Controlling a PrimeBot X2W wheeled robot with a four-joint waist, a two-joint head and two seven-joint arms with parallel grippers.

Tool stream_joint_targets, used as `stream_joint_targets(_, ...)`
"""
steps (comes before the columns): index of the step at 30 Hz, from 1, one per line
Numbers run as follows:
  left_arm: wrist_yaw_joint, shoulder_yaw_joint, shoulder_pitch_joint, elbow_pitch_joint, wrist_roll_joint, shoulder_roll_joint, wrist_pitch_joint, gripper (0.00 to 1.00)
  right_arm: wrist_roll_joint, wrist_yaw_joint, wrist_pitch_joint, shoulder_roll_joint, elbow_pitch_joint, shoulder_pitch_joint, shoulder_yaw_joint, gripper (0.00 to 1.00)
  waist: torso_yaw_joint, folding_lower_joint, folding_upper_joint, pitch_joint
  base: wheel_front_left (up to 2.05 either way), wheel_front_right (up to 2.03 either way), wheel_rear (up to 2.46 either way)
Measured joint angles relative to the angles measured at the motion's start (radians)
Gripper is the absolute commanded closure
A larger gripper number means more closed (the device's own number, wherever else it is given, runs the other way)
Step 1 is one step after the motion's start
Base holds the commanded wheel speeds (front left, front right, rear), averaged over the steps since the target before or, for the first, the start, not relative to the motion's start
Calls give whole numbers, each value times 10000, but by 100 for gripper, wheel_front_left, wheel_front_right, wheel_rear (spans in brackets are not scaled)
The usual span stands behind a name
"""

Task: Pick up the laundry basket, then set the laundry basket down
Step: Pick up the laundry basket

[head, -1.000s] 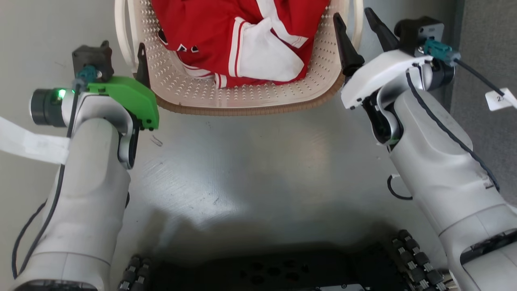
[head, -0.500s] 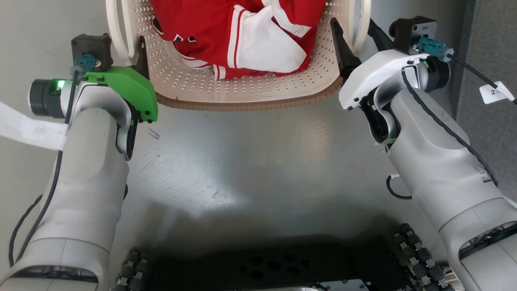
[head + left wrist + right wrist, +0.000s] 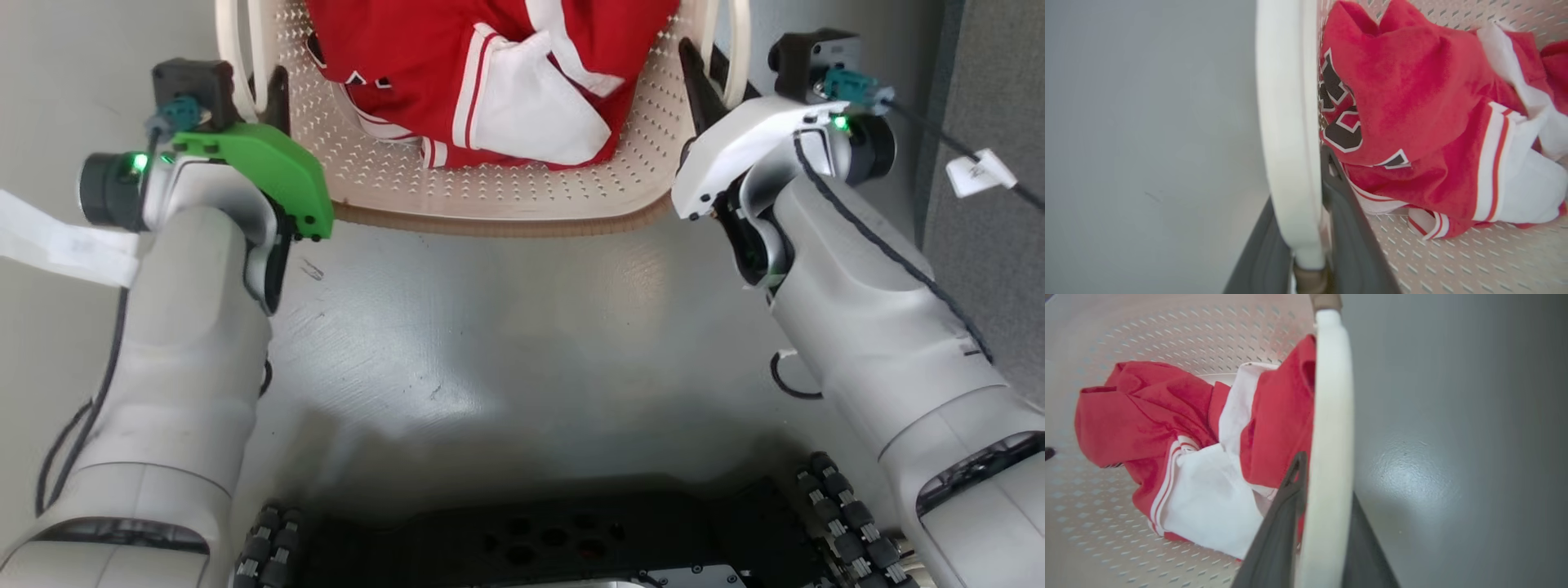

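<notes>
Starting at your left, the left gripper (image 3: pixel 260 82) stands at the near left corner of the laundry basket (image 3: pixel 490 222), with one dark finger (image 3: pixel 282 102) inside the basket wall and the white left handle (image 3: pixel 237 57) just outside it. Its wrist view shows the left gripper (image 3: pixel 1298 175) with both fingers pressed against that handle (image 3: pixel 1286 122), one on each side, no gap showing, so it is closed on the handle. The basket sits at the top middle of the head view, its brown rim toward you, over a grey floor (image 3: pixel 490 343); you cannot tell from these pictures whether it rests on the floor or hangs clear of it. Inside lies a crumpled red and white garment (image 3: pixel 490 49), bunched against the perforated bottom (image 3: pixel 1453 261) and close to the left handle. Moving right, the right gripper (image 3: pixel 712 69) holds the white right handle (image 3: pixel 739 41) the same way: in its wrist view the right gripper (image 3: pixel 1327 477) has one finger on the garment (image 3: pixel 1147 416) side and one on the floor (image 3: pixel 1453 416) side, both tight to the handle (image 3: pixel 1331 396). Farthest right, a white tag (image 3: pixel 980 171) hangs on that arm's cable.
</notes>
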Motion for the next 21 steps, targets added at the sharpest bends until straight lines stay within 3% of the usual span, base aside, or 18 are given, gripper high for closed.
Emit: stream_joint_targets(21, -205, -305, 606, 1331, -499, -205, -510, 100, 633, 27, -90, 178, 1145, 423, 568, 100, -37, 0, 0, -1557, 0, 0, 0)
